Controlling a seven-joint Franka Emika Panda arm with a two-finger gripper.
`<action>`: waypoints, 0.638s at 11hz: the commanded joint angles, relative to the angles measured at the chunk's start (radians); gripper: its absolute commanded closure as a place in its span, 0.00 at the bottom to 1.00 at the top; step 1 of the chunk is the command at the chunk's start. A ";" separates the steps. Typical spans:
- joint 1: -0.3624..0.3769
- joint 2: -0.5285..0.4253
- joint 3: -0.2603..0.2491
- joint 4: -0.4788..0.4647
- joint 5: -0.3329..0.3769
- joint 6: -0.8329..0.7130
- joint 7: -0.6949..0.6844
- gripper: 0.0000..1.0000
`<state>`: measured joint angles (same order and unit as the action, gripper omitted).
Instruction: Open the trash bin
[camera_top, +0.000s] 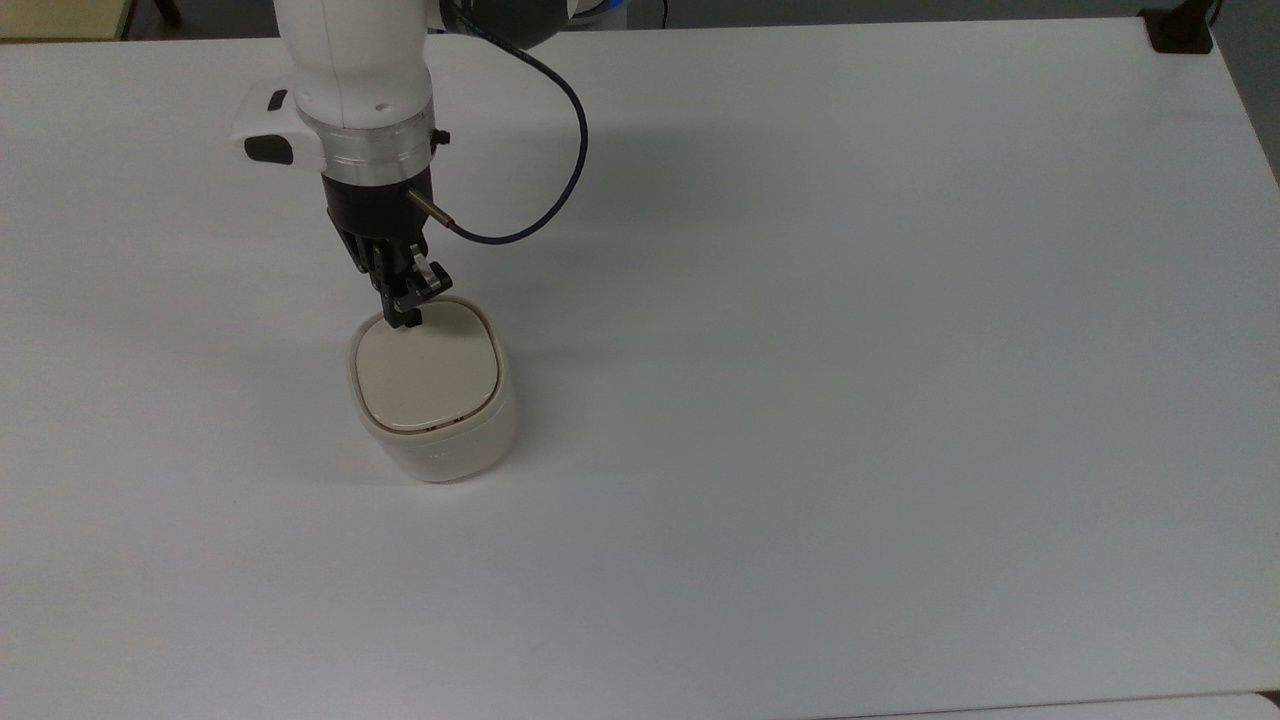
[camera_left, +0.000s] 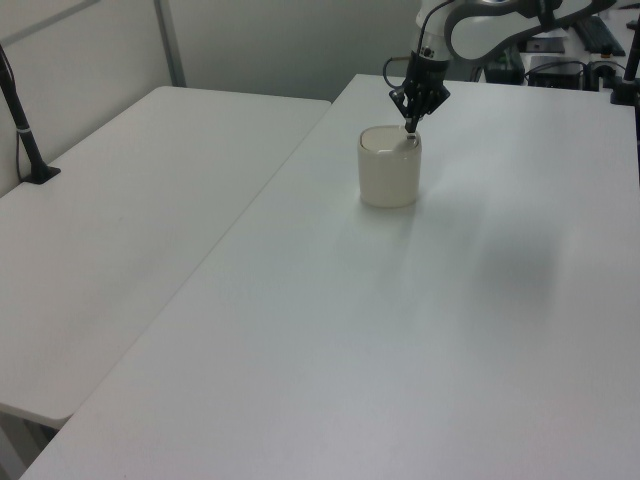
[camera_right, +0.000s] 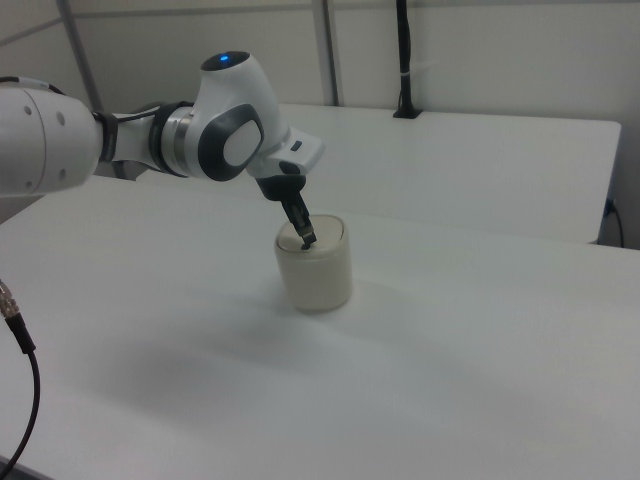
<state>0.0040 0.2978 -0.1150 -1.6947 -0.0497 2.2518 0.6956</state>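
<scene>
The trash bin (camera_top: 432, 400) stands left of centre in the top view, on a white table (camera_top: 850, 350). Its body is cream, rounded-square; the lid (camera_top: 427, 373) is flat, slightly darker beige, and lies shut. The gripper (camera_top: 405, 318) has its fingers drawn together, holding nothing, tips down on the lid's upper edge in the top view. The right view shows the bin's side wall (camera_right: 316, 275) and the tilted gripper (camera_right: 308, 241). The left view shows a second table (camera_left: 130, 200) alongside.

Bright even light, soft shadows, perhaps slight blur, no glare
</scene>
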 joint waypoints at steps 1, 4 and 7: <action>0.020 0.017 -0.012 -0.022 -0.036 0.025 0.036 1.00; 0.022 0.012 -0.011 -0.022 -0.071 0.022 0.035 1.00; 0.020 -0.106 -0.011 -0.017 -0.062 0.002 0.032 1.00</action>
<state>0.0135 0.2957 -0.1150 -1.6863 -0.1020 2.2526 0.7030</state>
